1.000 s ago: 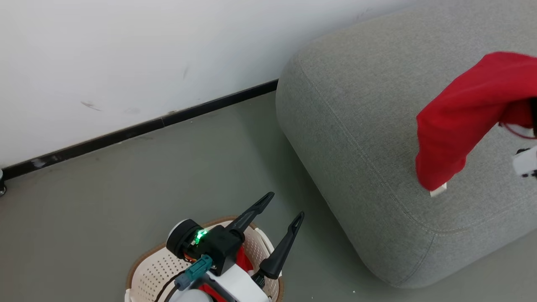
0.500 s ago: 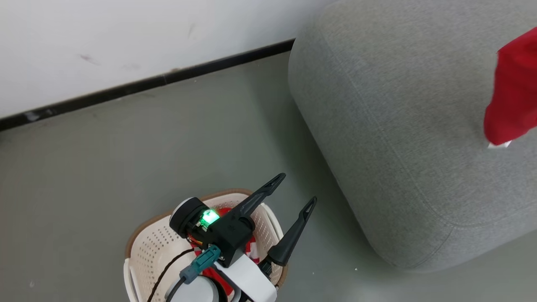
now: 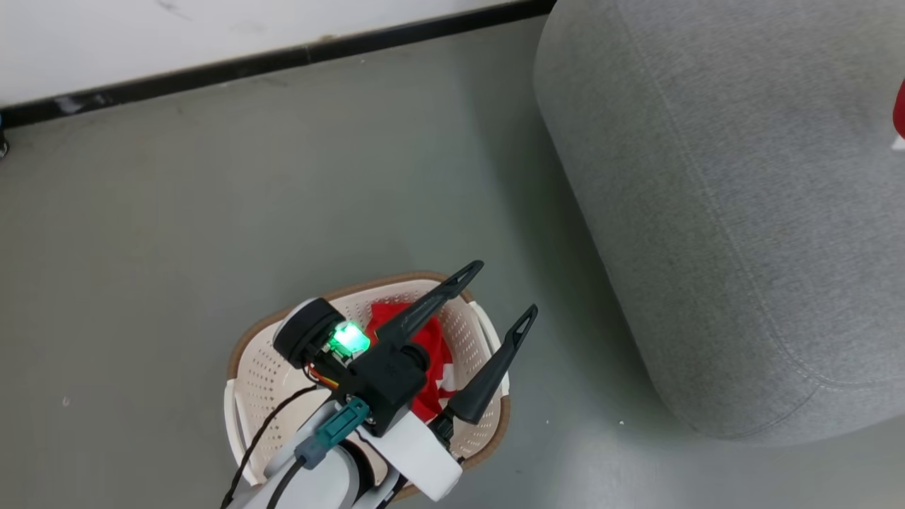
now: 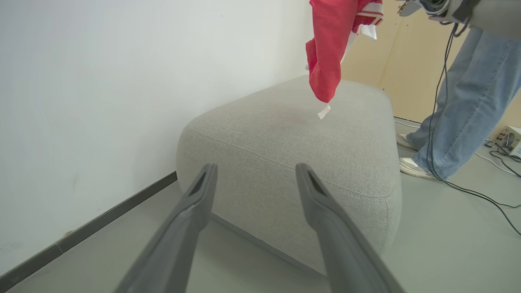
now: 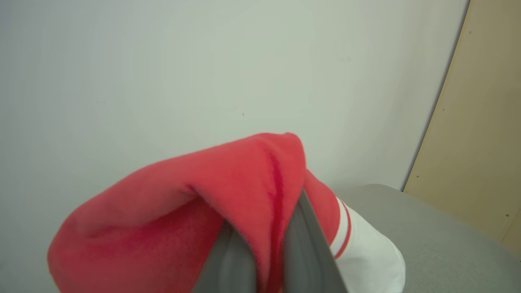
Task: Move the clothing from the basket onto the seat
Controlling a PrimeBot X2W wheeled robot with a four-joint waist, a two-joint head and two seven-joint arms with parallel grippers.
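Note:
The cream basket [image 3: 263, 341] with a brown rim stands on the floor, with red clothing [image 3: 425, 348] lying inside it. My left gripper [image 3: 503, 289] hovers open over the basket's right side; in its wrist view the left gripper [image 4: 255, 169] points at the grey seat [image 4: 293, 138]. A second red garment [image 4: 325, 53] with white trim hangs in the air above the seat. My right gripper [image 5: 264, 244] is shut on this garment [image 5: 183, 203], which drapes over both fingers. Only a sliver of the hanging garment [image 3: 899, 113] shows at the head view's right edge, over the seat [image 3: 742, 212].
A white wall with a black baseboard [image 3: 283, 56] runs behind the grey floor. A person in jeans [image 4: 460, 93] stands to the right of the seat, with cables [image 4: 480, 191] trailing on the floor there. A beige panel [image 5: 480, 122] rises behind the seat.
The head camera has swung down and left, so more of the basket shows and the hanging garment has slid to the picture's right edge. My left gripper stays open over the basket.

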